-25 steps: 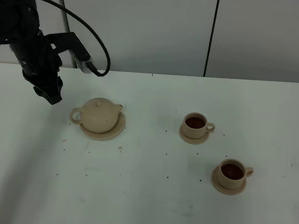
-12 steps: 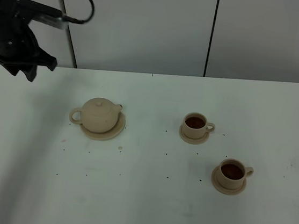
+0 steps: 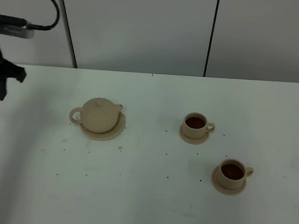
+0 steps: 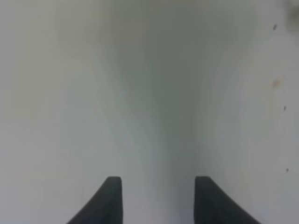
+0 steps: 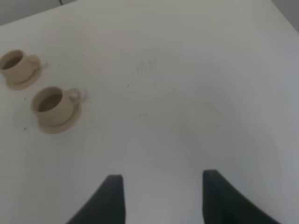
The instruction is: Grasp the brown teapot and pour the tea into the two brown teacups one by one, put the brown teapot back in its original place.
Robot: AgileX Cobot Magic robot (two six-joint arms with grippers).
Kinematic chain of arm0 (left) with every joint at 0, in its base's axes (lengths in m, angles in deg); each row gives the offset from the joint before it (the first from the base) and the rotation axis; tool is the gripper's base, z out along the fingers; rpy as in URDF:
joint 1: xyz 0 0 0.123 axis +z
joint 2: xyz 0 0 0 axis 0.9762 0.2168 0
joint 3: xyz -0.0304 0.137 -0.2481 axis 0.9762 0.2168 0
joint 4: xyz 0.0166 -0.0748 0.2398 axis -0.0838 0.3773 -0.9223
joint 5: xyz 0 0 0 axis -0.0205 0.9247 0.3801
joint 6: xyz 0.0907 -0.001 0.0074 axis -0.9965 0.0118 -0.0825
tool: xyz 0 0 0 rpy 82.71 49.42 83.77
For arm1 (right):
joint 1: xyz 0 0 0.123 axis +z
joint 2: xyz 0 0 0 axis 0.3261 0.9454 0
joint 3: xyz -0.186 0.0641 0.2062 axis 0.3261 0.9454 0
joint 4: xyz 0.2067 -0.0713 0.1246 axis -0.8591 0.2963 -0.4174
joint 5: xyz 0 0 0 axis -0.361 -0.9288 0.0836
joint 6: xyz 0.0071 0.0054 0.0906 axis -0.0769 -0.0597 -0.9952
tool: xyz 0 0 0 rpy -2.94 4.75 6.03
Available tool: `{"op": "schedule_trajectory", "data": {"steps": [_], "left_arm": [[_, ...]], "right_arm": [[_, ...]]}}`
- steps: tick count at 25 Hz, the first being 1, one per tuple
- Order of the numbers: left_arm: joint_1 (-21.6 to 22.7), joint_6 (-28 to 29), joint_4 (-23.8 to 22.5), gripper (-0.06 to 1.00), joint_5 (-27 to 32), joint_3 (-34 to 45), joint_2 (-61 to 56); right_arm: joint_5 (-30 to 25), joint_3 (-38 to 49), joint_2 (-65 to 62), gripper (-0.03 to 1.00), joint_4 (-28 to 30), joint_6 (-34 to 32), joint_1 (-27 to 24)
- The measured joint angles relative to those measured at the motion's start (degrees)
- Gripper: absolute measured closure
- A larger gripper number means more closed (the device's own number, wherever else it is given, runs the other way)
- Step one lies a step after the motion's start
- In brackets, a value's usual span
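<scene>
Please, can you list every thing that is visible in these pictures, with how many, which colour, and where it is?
teapot: one, beige-tan, lid on, standing on its saucer, left of middle on the table
big saucer: one, beige-tan, under the teapot
cups: two, beige-tan, holding dark tea, right of middle, each on its own saucer
small saucers: two, beige-tan, one under each cup
table: one, white, with small dark specks
wall: pale grey panels behind the table
left tool: one, black, open, empty, at the far left edge, away from the teapot
right tool: one, black, open, empty, seen only in its own wrist view
</scene>
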Motion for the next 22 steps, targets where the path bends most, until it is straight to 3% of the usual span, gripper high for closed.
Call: {"op": "schedule_trajectory", "data": {"steps": [7,15,22], "left_arm": [[2.80,1.75,2.97,0.52,-0.05,14.38,-13.36],[3.73,5.03,2.81,0.52,-0.35,33.84,-32.00],[3.73,6.16,2.78,0.52,-5.84,51.12,-47.55]], "right_arm": [[0.00,0.00,0.00,0.59,0.00,0.00,0.00],[0.00,0.00,0.00,0.59,0.00,0.00,0.00],[0.00,0.00,0.00,0.59,0.00,0.00,0.00]]}}
